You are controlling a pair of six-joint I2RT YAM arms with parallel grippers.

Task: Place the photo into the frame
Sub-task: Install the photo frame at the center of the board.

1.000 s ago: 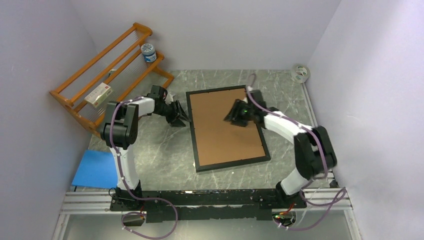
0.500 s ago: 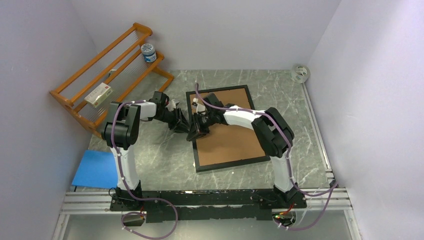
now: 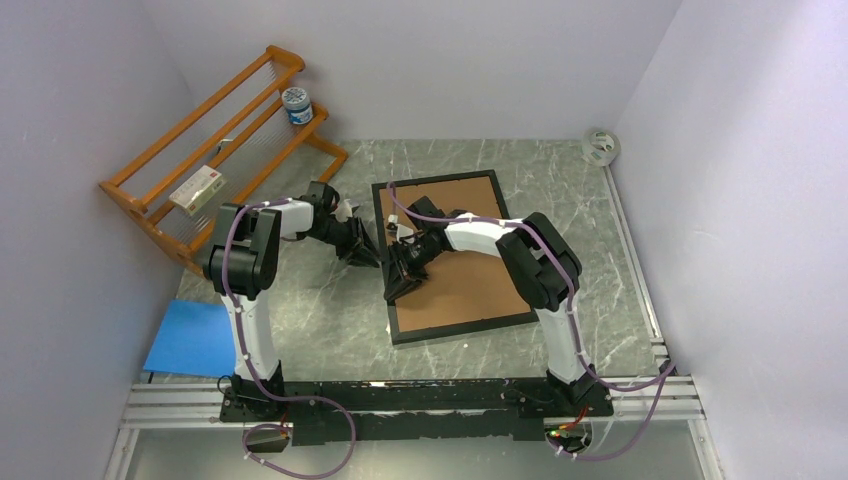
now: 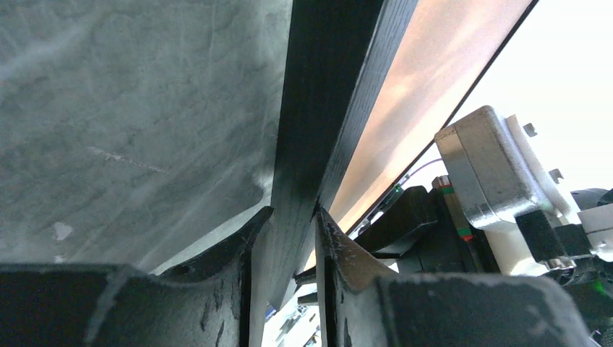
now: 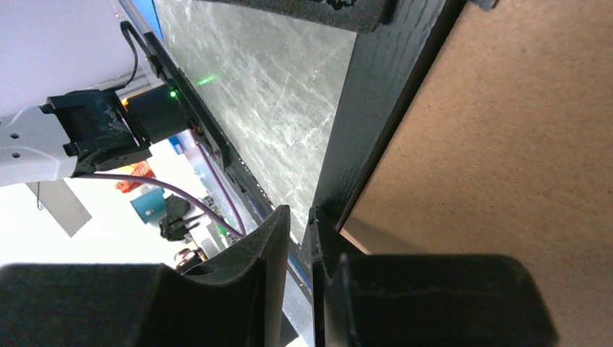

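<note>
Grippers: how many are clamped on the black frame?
1. The left gripper pinches the left rail of the frame; the right one is at the same rail, lower in the top view, but not clamped on it.

Table [image 3: 330,320], top view:
- Frame [image 3: 465,328] at centre, long side running near-to-far; backing board [image 3: 470,285] sits inside it.
- Rack [image 3: 128,197] at far L, along L wall. Jar [image 3: 296,104] on its far end, small box [image 3: 196,188] on it twd near end.
- Loose sheet [image 3: 190,338] near L, in front of rack, L of L arm.
- Tape roll [image 3: 601,147] in far R corner, well apart from frame.
- L gripper [image 3: 372,256] at frame's L rail from outside, rail betw. its fingers [image 4: 217,282].
- R gripper [image 3: 394,290] on same rail, just nearer, arm reaching across board from R.
- Mount rail [image 3: 420,395] w/ both arm bases at near edge, in front of frame.
</note>
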